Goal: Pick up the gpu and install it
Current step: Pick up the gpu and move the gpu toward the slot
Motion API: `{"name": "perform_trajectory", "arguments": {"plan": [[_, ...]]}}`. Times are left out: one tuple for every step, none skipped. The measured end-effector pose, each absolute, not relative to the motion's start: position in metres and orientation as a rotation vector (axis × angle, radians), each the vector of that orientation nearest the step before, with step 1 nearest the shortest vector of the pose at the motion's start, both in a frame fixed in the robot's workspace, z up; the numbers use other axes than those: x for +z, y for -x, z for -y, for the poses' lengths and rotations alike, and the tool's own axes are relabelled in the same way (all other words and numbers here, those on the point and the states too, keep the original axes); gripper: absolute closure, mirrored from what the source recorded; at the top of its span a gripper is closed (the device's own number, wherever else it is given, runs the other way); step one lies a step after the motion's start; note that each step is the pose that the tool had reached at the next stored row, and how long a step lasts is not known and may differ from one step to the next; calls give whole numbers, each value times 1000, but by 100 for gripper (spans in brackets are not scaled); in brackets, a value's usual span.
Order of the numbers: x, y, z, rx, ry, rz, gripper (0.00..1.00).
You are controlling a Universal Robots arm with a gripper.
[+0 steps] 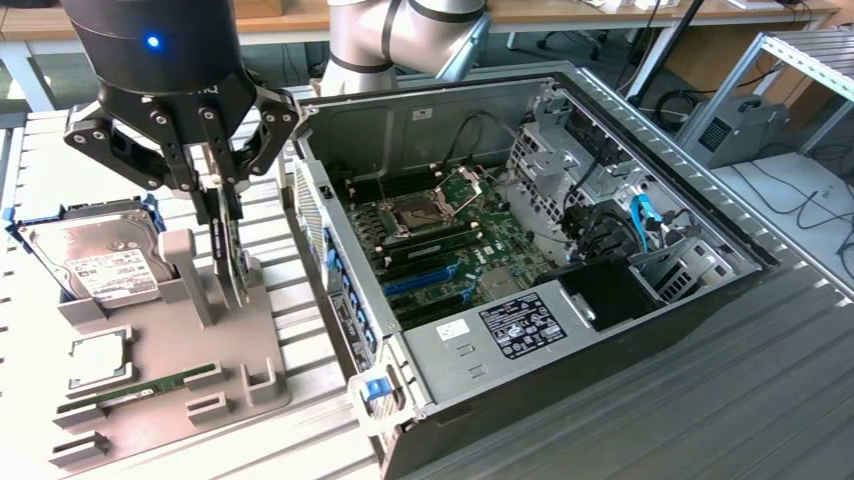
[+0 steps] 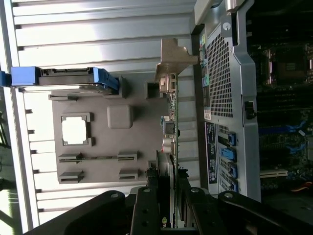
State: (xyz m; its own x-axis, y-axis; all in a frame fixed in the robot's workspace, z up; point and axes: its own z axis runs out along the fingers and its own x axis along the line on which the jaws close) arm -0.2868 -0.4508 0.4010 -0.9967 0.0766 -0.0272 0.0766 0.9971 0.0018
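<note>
Gripper (image 1: 220, 215) fingers, partly closed, pinch the gpu (image 1: 235, 262), a thin black card standing on edge at the grey tray's (image 1: 160, 345) edge beside the open computer case (image 1: 387, 125). The wrist view reveals its silver bracket (image 2: 172, 58), which the exterior view does not.

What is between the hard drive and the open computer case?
The gpu, standing on edge in the claw, over the grey tray; the exterior view shows it.
</note>
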Motion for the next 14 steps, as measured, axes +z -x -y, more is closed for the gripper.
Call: {"name": "perform_trajectory", "arguments": {"plan": [[401, 287, 451, 1, -119, -3112, 74], [401, 287, 451, 1, -119, -3112, 74], [402, 287, 451, 1, -119, -3112, 74], [402, 287, 451, 1, -119, -3112, 74], [402, 287, 451, 1, -119, -3112, 74], [402, 287, 451, 1, -119, -3112, 74], [403, 287, 451, 1, -119, -3112, 74], [403, 287, 451, 1, -119, -3112, 74], [403, 287, 451, 1, -119, -3112, 74], [403, 287, 451, 1, -120, -3112, 74], [404, 287, 451, 1, -119, -3112, 74], [404, 287, 451, 1, -119, -3112, 74], [404, 287, 451, 1, -119, -3112, 74], [404, 287, 451, 1, -119, -3112, 74]]}}
